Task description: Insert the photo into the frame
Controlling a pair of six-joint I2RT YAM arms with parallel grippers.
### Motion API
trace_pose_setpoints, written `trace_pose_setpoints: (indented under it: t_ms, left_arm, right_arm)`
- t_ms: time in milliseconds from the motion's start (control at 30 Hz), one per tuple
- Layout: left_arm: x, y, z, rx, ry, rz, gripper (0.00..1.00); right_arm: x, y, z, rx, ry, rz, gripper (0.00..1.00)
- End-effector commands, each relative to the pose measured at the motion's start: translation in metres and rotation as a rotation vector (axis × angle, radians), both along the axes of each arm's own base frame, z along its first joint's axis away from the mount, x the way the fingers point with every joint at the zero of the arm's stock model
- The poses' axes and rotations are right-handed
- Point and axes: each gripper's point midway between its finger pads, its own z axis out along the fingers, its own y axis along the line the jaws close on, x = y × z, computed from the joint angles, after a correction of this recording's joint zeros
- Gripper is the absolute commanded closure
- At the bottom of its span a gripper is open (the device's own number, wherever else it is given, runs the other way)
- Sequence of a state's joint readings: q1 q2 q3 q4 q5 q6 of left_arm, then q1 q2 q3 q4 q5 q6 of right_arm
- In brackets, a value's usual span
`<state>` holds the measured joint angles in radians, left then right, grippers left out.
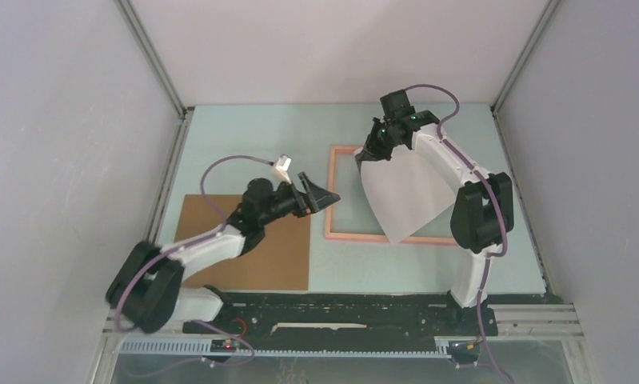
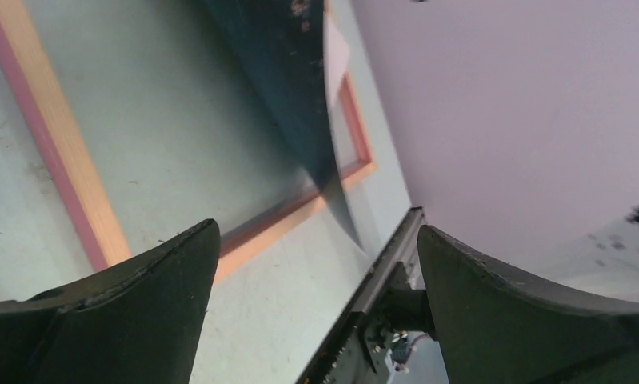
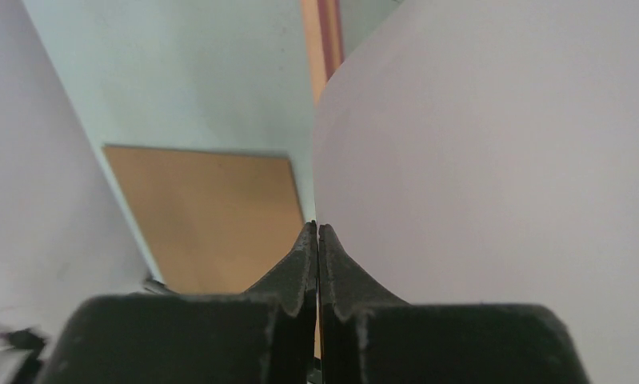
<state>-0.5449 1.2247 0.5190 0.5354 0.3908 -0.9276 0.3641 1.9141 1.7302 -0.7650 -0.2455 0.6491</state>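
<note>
Two grippers logged. Right gripper (image 1: 377, 152) pinched tight on far corner of curled, white-backed rectangular paper photo (image 1: 404, 192), hung above thin salmon-pink rectangular frame (image 1: 333, 192), tip near 6 o'clock rail; print side down, presumably for lowering into opening. Left gripper (image 1: 320, 190) spread wide, empty, at frame's 9 o'clock rail, likely to steady. Plain brown cardboard sheet (image 1: 276, 256) at frame's 8 o'clock, not obstructing.

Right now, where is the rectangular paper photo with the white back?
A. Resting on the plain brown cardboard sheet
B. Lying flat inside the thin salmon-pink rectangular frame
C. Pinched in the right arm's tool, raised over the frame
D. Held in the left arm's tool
C: the right tool is shut on an edge of the white-backed paper photo, which hangs curved above the salmon-pink rectangular frame.
</note>
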Motion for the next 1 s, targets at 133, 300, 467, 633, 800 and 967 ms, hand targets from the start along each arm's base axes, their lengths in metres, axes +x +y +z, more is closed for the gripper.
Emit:
trace_pose_setpoints:
  t_ms: [133,300,467,633,800,967]
  left_arm:
    - [0.04,-0.047,0.017,-0.015,-0.155,0.075,0.0]
    - [0.057,-0.054,0.011,0.13,-0.188,0.17,0.02]
    - [0.075,-0.078,-0.011,0.257,-0.092,0.138,0.12]
    - [0.079,-0.086,-0.022,0.38,-0.11,0.178,0.19]
    - [0.071,-0.091,-0.03,0.499,-0.116,0.227,0.22]
    - [0.067,-0.102,-0.027,0.439,-0.094,0.21,0.37]
  right_arm:
    - [0.015,0.018,0.011,0.141,-0.004,-0.167,1.0]
    - [0.012,0.002,0.011,0.026,-0.025,-0.169,1.0]
    - [0.006,-0.001,0.02,-0.075,-0.081,-0.168,1.0]
    - [0.004,-0.009,0.029,-0.121,-0.107,-0.209,0.98]
    - [0.004,-0.007,0.032,-0.084,-0.119,-0.246,0.98]
    - [0.002,-0.008,0.031,-0.067,-0.118,-0.278,0.97]
